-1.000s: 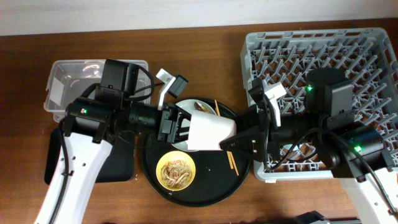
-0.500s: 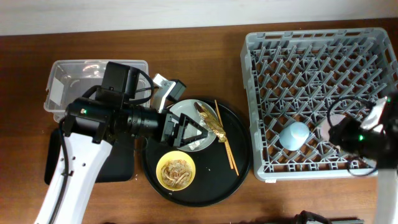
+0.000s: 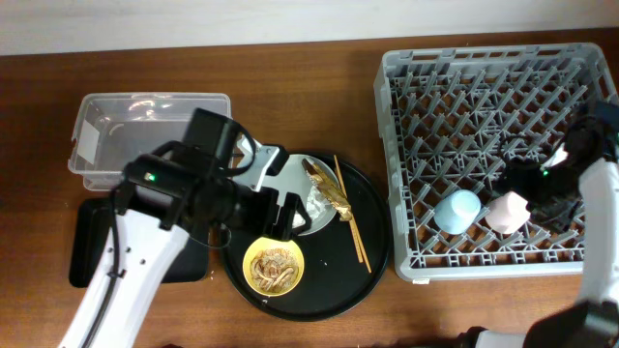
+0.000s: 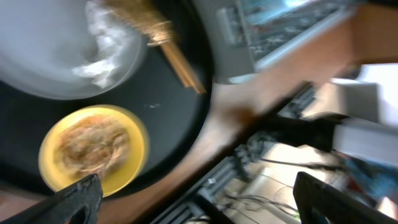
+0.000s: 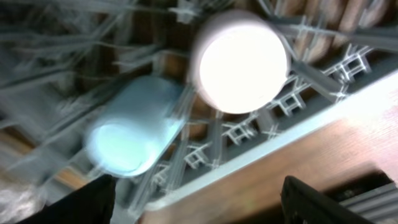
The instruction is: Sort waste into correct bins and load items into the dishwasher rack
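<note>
Wooden table [image 3: 319,97], one blue cup [image 3: 456,210], one pink cup [image 3: 506,212], one bowl [image 3: 274,266]

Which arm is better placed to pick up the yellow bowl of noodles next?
Left: the left gripper hangs over the round tray beside the yellow bowl; the right gripper is away over the rack.

dense pegs [image 3: 455,106] around blue cup [image 3: 457,210]

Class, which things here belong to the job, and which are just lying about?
Job: grey plate, yellow bowl, noodle scraps, tissue, gold wrapper, chopsticks, blue cup, pink cup, dishwasher rack, clear tub, black rectangular tray.
Lying about: round black tray.
</note>
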You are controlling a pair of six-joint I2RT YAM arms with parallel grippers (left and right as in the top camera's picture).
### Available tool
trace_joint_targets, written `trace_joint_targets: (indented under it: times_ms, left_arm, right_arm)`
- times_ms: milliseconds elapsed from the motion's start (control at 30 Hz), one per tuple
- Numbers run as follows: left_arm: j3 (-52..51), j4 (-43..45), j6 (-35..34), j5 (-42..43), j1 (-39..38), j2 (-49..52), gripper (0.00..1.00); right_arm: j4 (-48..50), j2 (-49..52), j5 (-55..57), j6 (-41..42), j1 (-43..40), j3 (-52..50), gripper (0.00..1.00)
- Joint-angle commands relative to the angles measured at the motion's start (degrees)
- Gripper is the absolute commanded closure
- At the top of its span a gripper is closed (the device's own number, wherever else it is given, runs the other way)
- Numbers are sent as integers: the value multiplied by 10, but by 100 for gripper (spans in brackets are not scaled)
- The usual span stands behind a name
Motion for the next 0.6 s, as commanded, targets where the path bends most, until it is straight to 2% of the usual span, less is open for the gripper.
trace_joint_targets:
  times_ms: [0,67,133,233,333,400,500,567]
  left_arm:
    - [-35,-18,-164,-254,-92,0,8]
    - [-99,1,-231,-298,-144,1,17]
    - [-221,110,-283,-289,-203,4,34]
    - [-316,240,-297,-266,-256,23,37]
    - [-323,292,-297,-291,-287,72,43]
    - [-323,312,-296,-292,-287,121,61]
    - [-323,327,-297,-293,-287,162,99]
    - [-307,304,-297,-293,-287,154,99]
  right_arm:
    - [-42,-113,-171,-83,-3,49,11]
    - [-66,-161,-208,-85,-3,49,6]
    - [-93,-213,-212,-87,-3,49,6]
    - [-110,-242,-215,-103,2,49,6]
    - [-111,-238,-215,-113,51,49,6]
    - [-111,-231,-215,-113,77,49,6]
    - [-111,-228,-215,-113,83,49,7]
    - [-111,-228,-215,-113,83,49,7]
